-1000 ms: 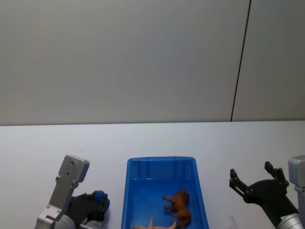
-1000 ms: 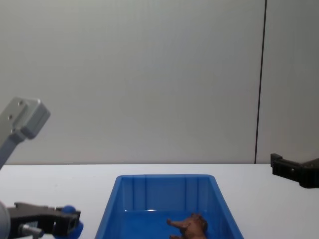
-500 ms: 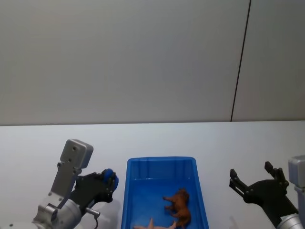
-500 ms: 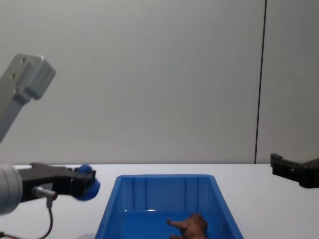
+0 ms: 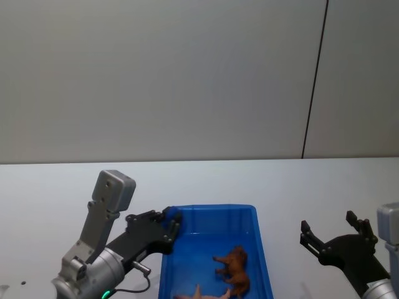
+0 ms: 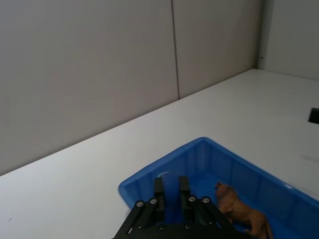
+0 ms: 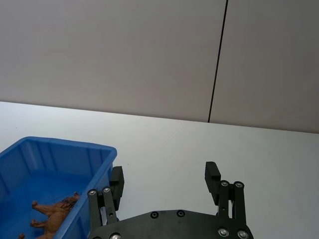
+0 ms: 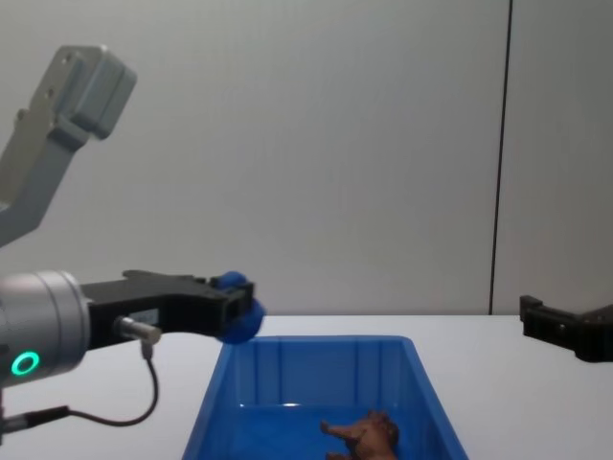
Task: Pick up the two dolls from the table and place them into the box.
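While the head view looks down on the table, we see the left gripper (image 5: 169, 228) reaching in over the far-left corner of the box (image 5: 259, 240), its fingers pinched together; the blue doll it carries is hard to separate from the blue rim here. We judge it is held at that corner so the doll can fall inside once the fingers part. The brown lion doll (image 5: 234, 268) already lies on the box floor toward the right wall, with something pale pink (image 5: 202, 295) beside it at the frame's lower edge (we cannot tell what that is). The right gripper (image 5: 340, 240) sits parked well to the right of the box, fingers spread wide and holding nothing. Left wrist view: the two black fingers (image 6: 158, 195) stand close together over the box's corner, a pale blue sliver between their tips, the lion doll on the floor beyond. Right wrist view: the right gripper's fingers are wide apart over bare table, the box off to one side, so we read that arm as idle. Chest view: the blue doll (image 8: 238, 309) is clamped at the left gripper's tips, above the box rim's left far corner and not yet released.
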Available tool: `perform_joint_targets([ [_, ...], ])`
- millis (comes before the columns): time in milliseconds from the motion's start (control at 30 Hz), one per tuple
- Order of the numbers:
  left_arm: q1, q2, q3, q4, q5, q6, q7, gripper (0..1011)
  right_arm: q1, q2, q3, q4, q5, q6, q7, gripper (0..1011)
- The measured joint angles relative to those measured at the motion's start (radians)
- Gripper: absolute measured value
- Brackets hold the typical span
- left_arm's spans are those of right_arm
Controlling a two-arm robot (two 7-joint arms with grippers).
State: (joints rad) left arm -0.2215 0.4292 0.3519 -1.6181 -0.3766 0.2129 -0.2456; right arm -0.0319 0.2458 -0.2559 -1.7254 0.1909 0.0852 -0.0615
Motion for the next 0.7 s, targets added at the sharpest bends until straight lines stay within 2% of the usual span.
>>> perform_joint_targets([
  [33, -0.004, -0.004, 0.003, 0.003, -0.002, -0.005, -0.016, 200, 0.0, 0.0, 0.0, 0.0, 0.0, 0.0, 0.0, 1001],
  [100, -0.007, -0.008, 0.005, 0.005, -0.005, -0.009, -0.031, 220, 0.0, 0.0, 0.0, 0.0, 0.0, 0.0, 0.0, 1001],
  [167, -0.012, -0.014, 0.008, 0.009, -0.009, -0.015, -0.052, 319, 0.0, 0.0, 0.0, 0.0, 0.0, 0.0, 0.0, 1001],
  [233, -0.014, -0.017, 0.01, 0.012, -0.011, -0.017, -0.063, 364, 0.0, 0.0, 0.0, 0.0, 0.0, 0.0, 0.0, 1001],
  [267, -0.017, -0.02, 0.012, 0.014, -0.013, -0.02, -0.074, 426, 0.0, 0.0, 0.0, 0.0, 0.0, 0.0, 0.0, 1001],
  [333, -0.018, -0.022, 0.013, 0.016, -0.015, -0.023, -0.082, 464, 0.0, 0.0, 0.0, 0.0, 0.0, 0.0, 0.0, 1001],
  [700, -0.028, -0.033, 0.02, 0.025, -0.023, -0.034, -0.122, 827, 0.0, 0.0, 0.0, 0.0, 0.0, 0.0, 0.0, 1001],
])
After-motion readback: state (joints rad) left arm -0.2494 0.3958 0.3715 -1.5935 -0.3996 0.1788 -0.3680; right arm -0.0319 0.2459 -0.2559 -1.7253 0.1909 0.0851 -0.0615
